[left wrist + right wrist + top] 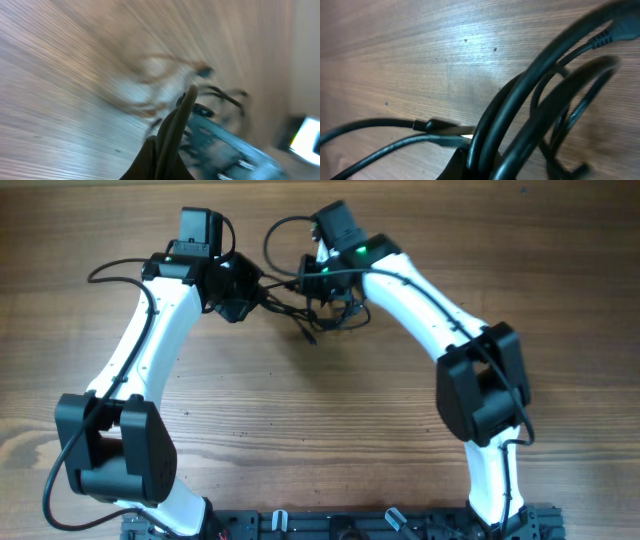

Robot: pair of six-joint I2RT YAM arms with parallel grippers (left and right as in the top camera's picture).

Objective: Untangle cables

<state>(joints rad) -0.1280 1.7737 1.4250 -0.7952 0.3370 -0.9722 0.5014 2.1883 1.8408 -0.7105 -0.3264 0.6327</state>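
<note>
Two arms reach over the wooden table (pixel 300 440) and meet near its far edge, with one small tangle of the cables (pixel 318 318) lying between the left gripper (pixel 240 292) and the right gripper (pixel 335 298). From overhead the bundle reads as a single dark knot, close under the right gripper. Several strands run across toward the left gripper, and one loose plug end (pixel 312 338) trails toward the near side. How many separate cords make up the knot cannot be counted there. The right wrist view shows what the overhead does not. At least three black loops of the cables (pixel 530 100) rise close to the lens and gather at the bottom edge, where the right jaws look clamped on them. One plug (pixel 437 125) and two thinner strands run off to the left above the table. The left wrist view is badly smeared. It shows dark cable held in the left jaws, before a blurred wisp of cable (pixel 227 95) beside a bluish part of the other arm (pixel 217 142). The left jaws are closed.
</note>
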